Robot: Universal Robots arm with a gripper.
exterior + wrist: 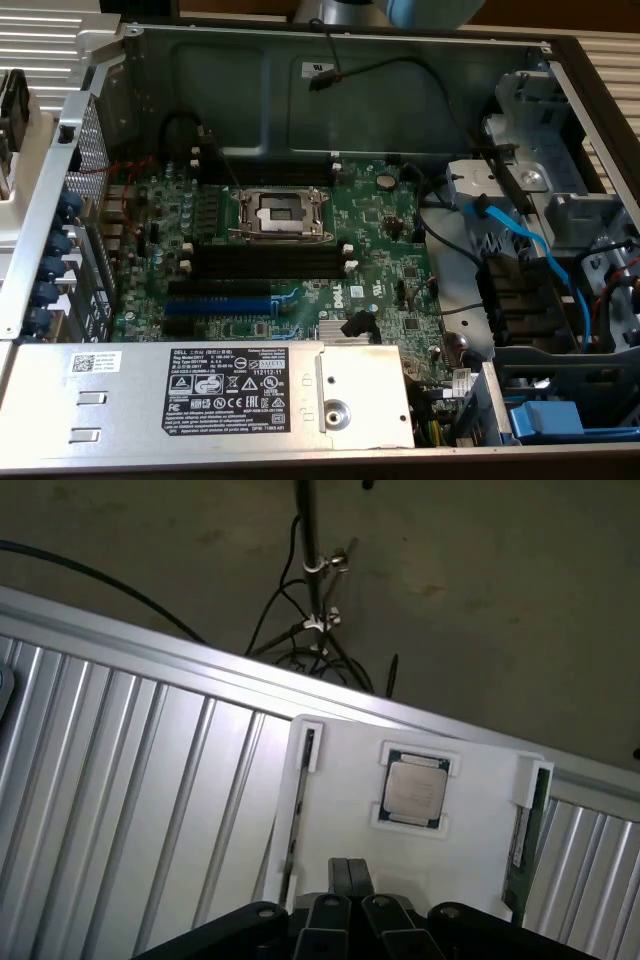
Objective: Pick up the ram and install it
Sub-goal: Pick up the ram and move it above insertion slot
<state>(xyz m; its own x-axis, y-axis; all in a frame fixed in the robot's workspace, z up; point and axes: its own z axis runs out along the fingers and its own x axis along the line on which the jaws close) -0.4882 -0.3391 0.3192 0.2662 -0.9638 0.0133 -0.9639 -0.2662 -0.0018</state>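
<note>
Ram point(522, 832) stands on edge in a clip at one outer edge of the white tray point(340, 815), so its long edge is free for grasping. Tool point(349, 875) hovers over the tray, jaws closed and empty.

Inside the open case point(300, 80), black memory slots point(265, 262) lie beside what seems a CPU socket point(280, 213).

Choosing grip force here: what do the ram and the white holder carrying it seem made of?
The ram: dark-green circuit board, likely rigid laminate, dull finish, with a pale label. The white holder: smooth matte white with raised brackets, probably plastic; the look leaves it open.
</note>
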